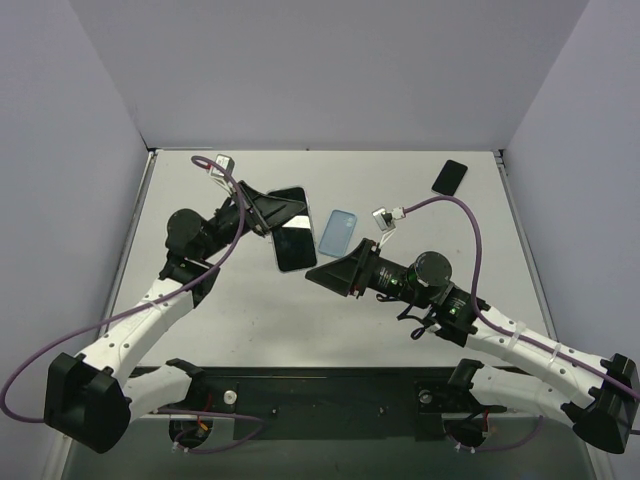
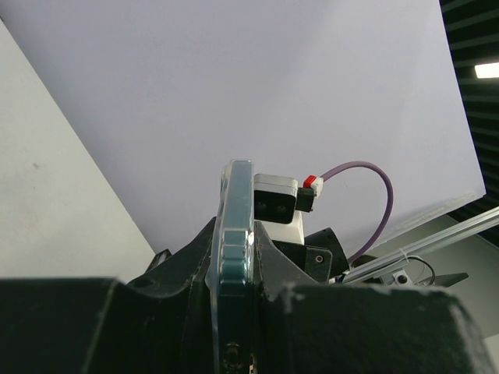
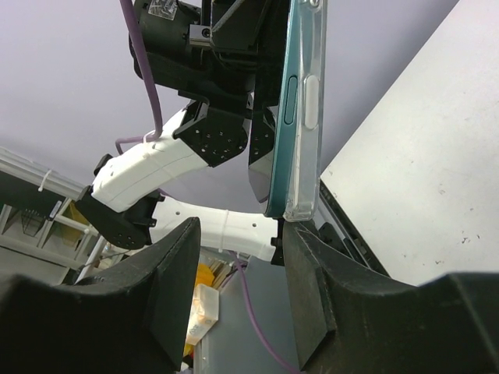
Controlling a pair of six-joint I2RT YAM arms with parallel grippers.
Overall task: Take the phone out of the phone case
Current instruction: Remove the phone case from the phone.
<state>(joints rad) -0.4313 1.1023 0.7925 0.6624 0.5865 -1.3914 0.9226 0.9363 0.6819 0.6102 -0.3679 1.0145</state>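
Note:
The phone (image 1: 292, 246), dark-screened with a teal edge, sits in a clear case and is held off the table. My left gripper (image 1: 277, 212) is shut on its far end. In the left wrist view the cased phone (image 2: 234, 257) stands edge-on between the fingers of my left gripper (image 2: 234, 234). My right gripper (image 1: 314, 272) is open at the phone's near end. In the right wrist view the phone's teal edge and clear case (image 3: 302, 109) hang above my right gripper (image 3: 242, 234). The right fingertip (image 3: 312, 257) touches the case's lower corner. The left finger stands apart.
A light blue flat case or phone (image 1: 338, 232) lies on the table just right of the held phone. A black phone-shaped slab (image 1: 450, 177) lies at the far right corner. Purple cables loop over both arms. White walls enclose the table.

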